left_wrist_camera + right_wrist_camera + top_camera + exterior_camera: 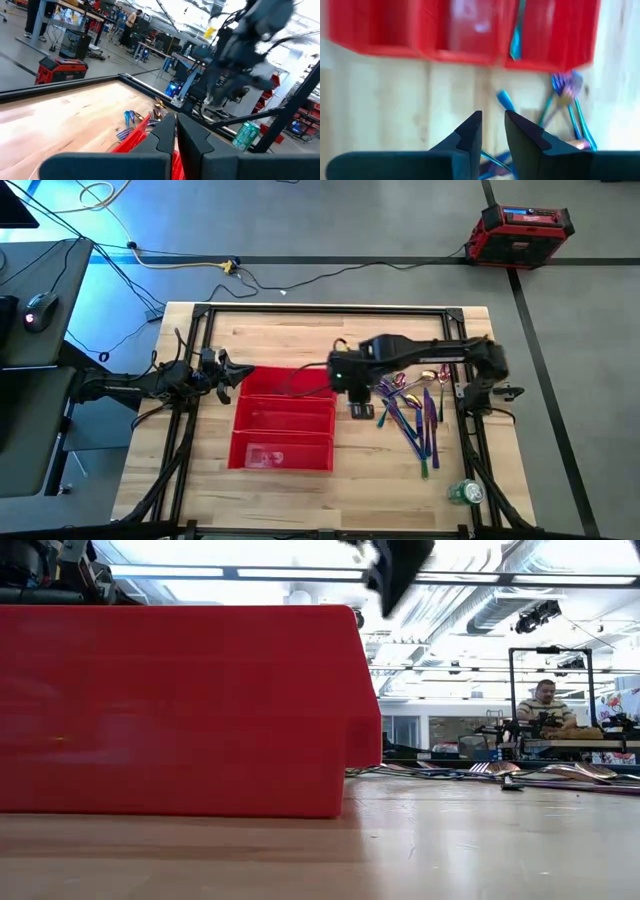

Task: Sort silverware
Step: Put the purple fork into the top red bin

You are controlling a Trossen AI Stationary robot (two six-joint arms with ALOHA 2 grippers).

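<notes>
The table (300, 480) is seen from straight above, level from its top, and close from each wrist, the red tray (283, 425) being shared.

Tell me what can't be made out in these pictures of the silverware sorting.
- Low view: the red tray fills the left of the frame, hiding its compartments.
- High view: the right pincer and arm cover part of the silverware.
- Right wrist view: motion blur smears the piece in the tray.
</notes>
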